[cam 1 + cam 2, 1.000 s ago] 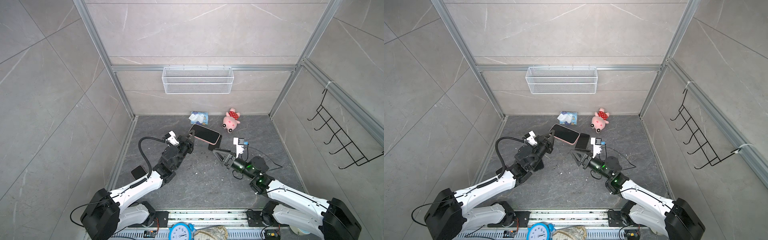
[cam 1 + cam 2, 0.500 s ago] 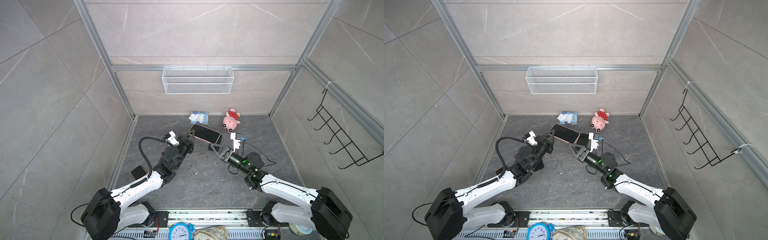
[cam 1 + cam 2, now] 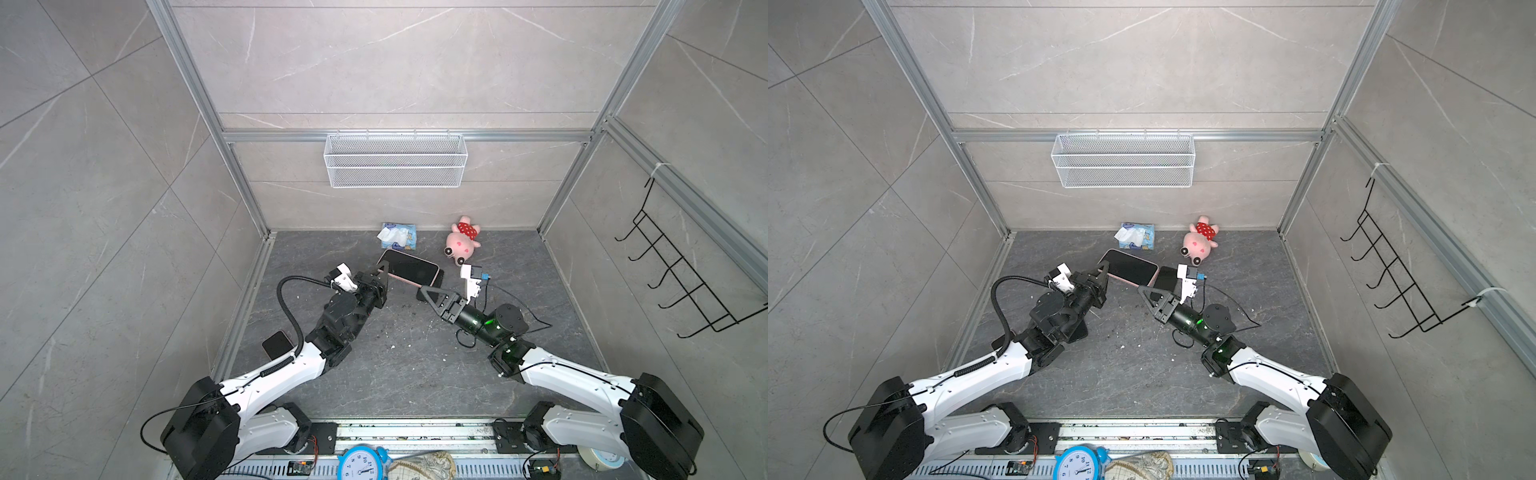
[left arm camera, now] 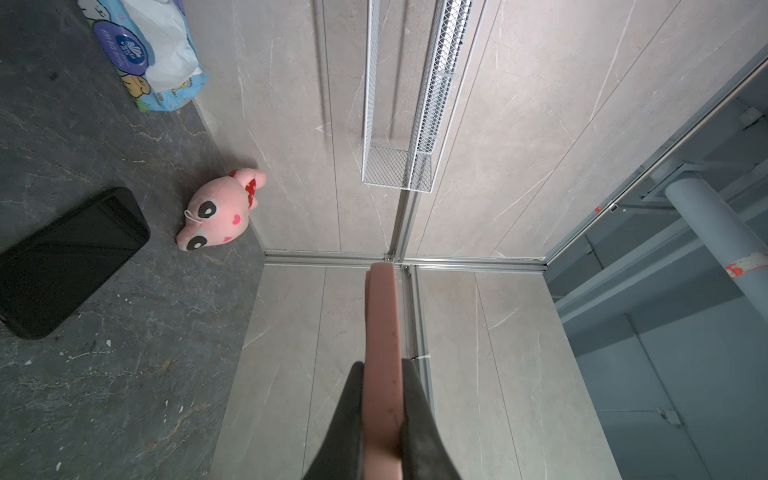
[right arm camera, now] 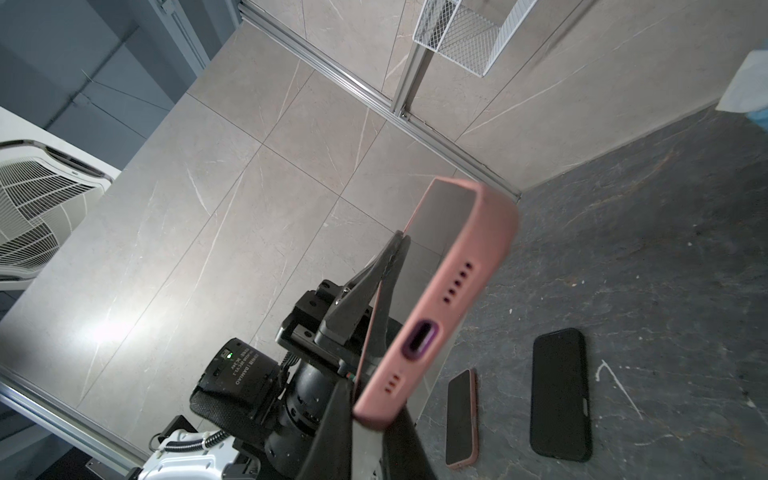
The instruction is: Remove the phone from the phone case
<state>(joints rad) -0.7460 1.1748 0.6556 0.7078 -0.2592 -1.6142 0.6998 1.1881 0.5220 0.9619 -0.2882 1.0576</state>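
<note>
Grey-tiled stall, dark stone desk [image 3: 395,374]. Held aloft over it, screen up: phone [image 3: 409,268], seated in pink phone case [image 5: 457,270]. Clamped tight at one end by left jaws; pinched at the charging-port corner by right jaws, closed onto the case. Left lying beneath: black phone [image 4: 70,257]. Farther back: tissue pack [image 3: 397,236], pink plush [image 3: 461,245].

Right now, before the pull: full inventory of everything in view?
phone in case: one, black screen, pink case, held above floor at both ends
plush pig: one, pink, floor by back wall
loose phones: three, dark, on floor, one beside plush pig, two near left arm
tissue pack: one, blue-white, floor by back wall
wire basket: one, white, back wall
hook rack: one, black, right wall
clock: one, blue, front edge
left claw: one, black, shut on case
right claw: one, black, shut on case
</note>
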